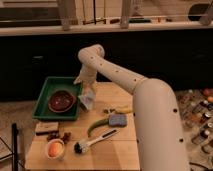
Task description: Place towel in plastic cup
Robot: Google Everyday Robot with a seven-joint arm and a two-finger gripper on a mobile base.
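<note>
Gripper (83,84) hangs just right of green tray w/ pale towel (87,99) below; jaws' state: can't tell, cup not identifiable.

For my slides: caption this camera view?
Gripper hovers over towel on table, beside green tray with bowl.
</note>
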